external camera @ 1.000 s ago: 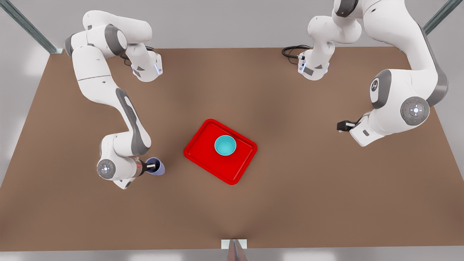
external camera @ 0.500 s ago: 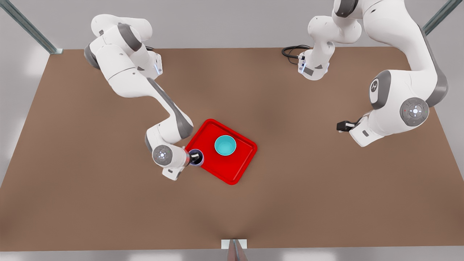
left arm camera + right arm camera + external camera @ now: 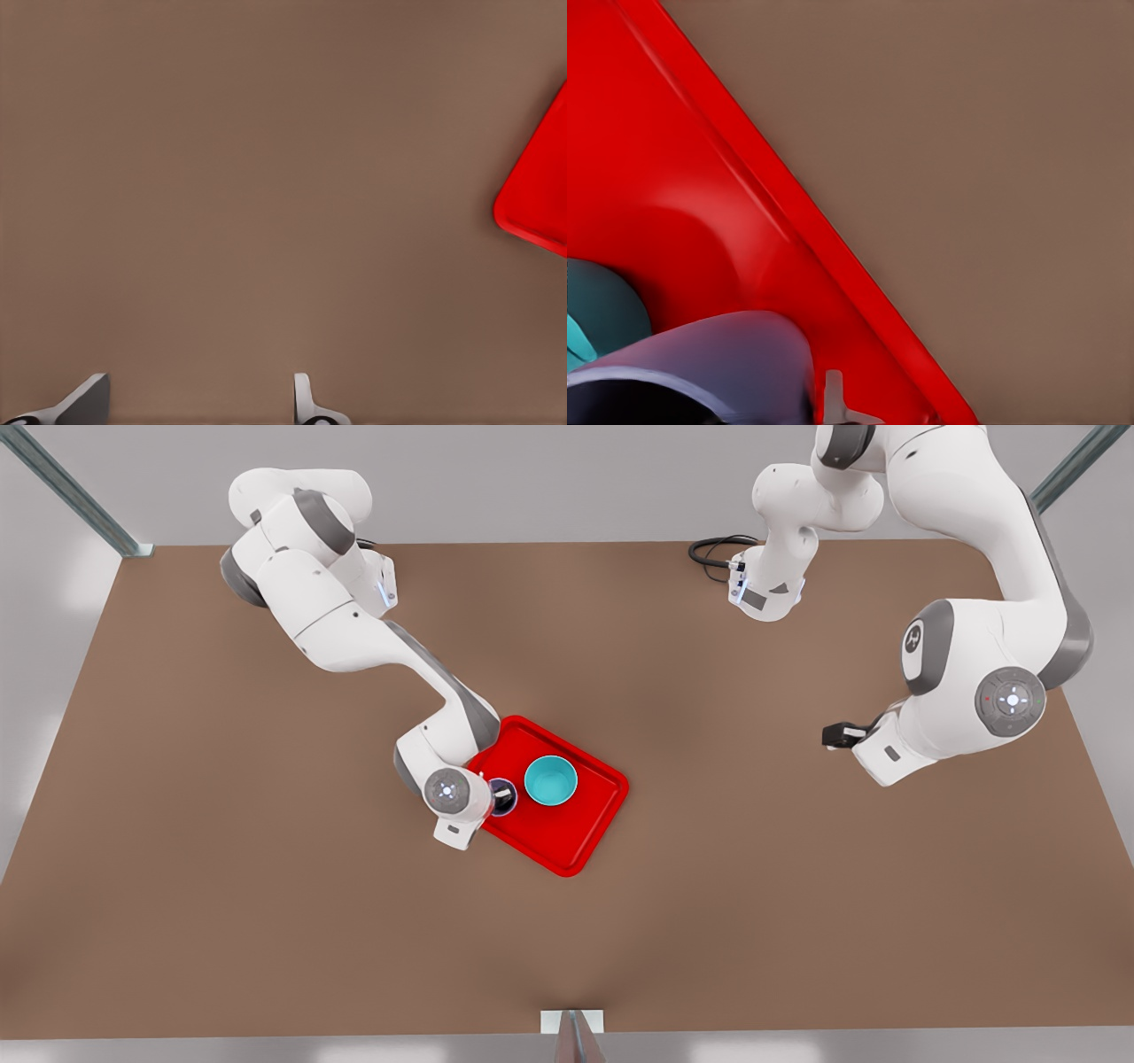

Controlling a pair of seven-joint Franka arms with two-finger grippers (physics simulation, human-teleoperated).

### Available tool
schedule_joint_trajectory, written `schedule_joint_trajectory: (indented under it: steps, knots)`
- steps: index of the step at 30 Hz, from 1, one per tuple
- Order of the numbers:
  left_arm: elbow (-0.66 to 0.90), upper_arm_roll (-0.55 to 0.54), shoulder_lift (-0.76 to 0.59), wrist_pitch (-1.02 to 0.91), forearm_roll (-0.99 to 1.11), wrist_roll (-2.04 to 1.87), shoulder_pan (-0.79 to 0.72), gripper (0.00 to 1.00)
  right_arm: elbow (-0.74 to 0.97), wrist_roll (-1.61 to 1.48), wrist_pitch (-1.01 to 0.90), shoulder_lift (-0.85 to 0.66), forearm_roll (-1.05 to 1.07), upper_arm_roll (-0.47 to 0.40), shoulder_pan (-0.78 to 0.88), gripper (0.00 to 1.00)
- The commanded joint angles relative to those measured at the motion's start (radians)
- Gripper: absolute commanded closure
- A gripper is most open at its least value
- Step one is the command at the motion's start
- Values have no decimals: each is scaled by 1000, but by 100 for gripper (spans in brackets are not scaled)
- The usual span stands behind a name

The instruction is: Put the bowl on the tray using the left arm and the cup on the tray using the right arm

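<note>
Over the near-left part of the tray (image 3: 567,841), as the front view shows it, the right gripper (image 3: 498,796) is seen holding the cup (image 3: 505,797), closed on its rim with one finger inside the dark interior and one outside. In the right wrist view the cup (image 3: 726,354) is seen beneath the camera, with the red floor of the tray (image 3: 647,150) under it and the tray's raised rim running diagonally past. The deciding relation is vertical: the cup lies directly below its gripper and inside the rim, so the coming move is judged to be a straight lowering and release. Whether the base already touches the tray cannot be told.

The bowl (image 3: 550,780) is seen upright near the middle of the tray, just beside the cup on the front view's right; a sliver of it (image 3: 602,310) appears next to the cup in the right wrist view. Little room is left between the two, so any sideways drift towards the bowl is judged the main risk.

The left gripper (image 3: 842,733) is held well apart over bare table (image 3: 266,939) on the front view's right, waiting, its fingers (image 3: 306,403) spread wide and empty, with one corner of the tray (image 3: 540,195) in its wrist view. The table is flat, brown and uncluttered.
</note>
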Motion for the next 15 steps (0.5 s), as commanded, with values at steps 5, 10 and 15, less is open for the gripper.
schedule_joint_trajectory:
  steps: [5,10,15]
  knots:
    - [0,0,0,0,0,0,0,0,3,1,-3,1,3,6,-2,0]
    - [-1,0,0,0,0,0,0,0,3,38,-49,-7,2,35,-6,0]
    - [0,0,0,0,0,0,0,0,-1,43,-115,-13,-1,48,-17,0]
